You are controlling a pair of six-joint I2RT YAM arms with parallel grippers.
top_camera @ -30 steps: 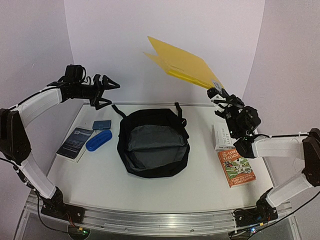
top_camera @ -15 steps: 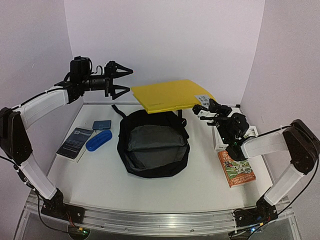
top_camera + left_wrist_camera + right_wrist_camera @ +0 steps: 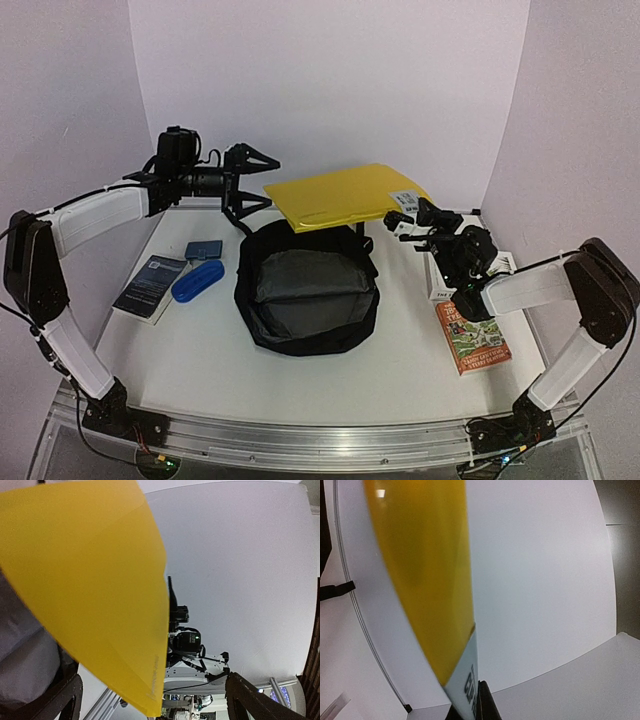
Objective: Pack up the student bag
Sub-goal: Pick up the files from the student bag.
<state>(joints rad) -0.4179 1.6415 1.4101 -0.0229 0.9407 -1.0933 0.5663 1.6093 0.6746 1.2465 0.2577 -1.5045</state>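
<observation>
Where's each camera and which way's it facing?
Top external: above, behind the bases, looking down on both arms, black fabric backpack, flat yellow plastic folder.
Left wrist: on left arm, facing right arm past the folder; left end effector fingers show.
Right wrist: on right arm, looking along the folder's edge; right end effector finger shows.
All share the folder.

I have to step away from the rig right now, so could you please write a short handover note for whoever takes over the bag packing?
Right gripper: shut on a corner of the yellow folder, held roughly flat in the air over the far edge of the student bag.
Left gripper: open, at the folder's left edge, not gripping.
Bag: open mid-table; only grey lining visible inside.
Done: folder is off the table.
Left: put the folder in, then the blue case, small blue item and dark booklet on the left, and the illustrated book and white book on the right.
</observation>
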